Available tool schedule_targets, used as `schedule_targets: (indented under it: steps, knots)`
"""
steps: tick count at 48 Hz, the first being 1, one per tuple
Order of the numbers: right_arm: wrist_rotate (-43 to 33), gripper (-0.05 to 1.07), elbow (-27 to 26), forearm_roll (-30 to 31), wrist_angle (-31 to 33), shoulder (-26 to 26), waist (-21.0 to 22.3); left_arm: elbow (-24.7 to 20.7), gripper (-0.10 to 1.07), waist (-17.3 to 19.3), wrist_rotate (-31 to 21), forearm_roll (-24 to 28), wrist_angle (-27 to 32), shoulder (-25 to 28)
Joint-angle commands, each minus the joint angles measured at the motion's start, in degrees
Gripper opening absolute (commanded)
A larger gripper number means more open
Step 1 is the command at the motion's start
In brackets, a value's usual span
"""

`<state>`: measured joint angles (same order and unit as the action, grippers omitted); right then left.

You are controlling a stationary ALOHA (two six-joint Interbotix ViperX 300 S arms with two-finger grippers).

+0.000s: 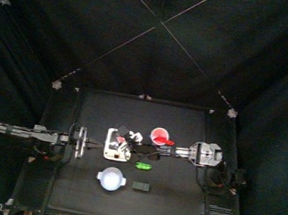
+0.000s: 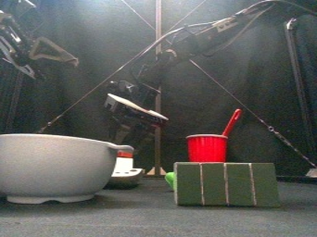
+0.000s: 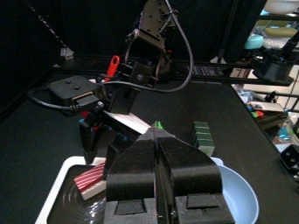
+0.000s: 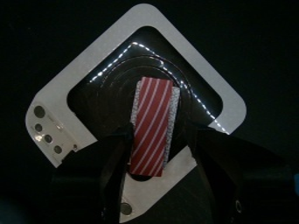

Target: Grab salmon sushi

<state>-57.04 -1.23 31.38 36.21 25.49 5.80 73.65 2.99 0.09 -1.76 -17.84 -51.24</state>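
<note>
At frame center in your right wrist view, the salmon sushi (image 4: 152, 127) lies on the white tray (image 4: 82, 66) w/ the right gripper (image 4: 158, 162) jaws apart either side. Left gripper (image 3: 162, 175) jaws look together, mid-table.

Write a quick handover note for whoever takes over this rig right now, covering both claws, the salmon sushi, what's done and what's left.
Right claw: open, poised directly over the salmon sushi, jaws straddling its near end, not closed on it.
Left claw: shut, empty, hovering by the white tray.
Salmon sushi: lying flat in the white tray, mid-table.
Also on the table: red cup, grey bowl, green block.
Done: approach and alignment.
Left: lower, close on the sushi, lift.
</note>
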Motion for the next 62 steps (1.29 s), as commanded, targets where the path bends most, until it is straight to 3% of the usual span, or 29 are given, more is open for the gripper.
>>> schedule_targets:
  steps: [1,62]
  knots:
    - [0.18,0.85,-1.85,0.18,-0.09,-1.32,0.09,-0.79,0.32,0.09,0.00,-0.09,-0.44,0.09]
    - [0.09,0.85,-3.34,-0.44,-0.26,1.67,0.00,-0.79,0.32,0.35,0.09,0.00,-0.53,0.09]
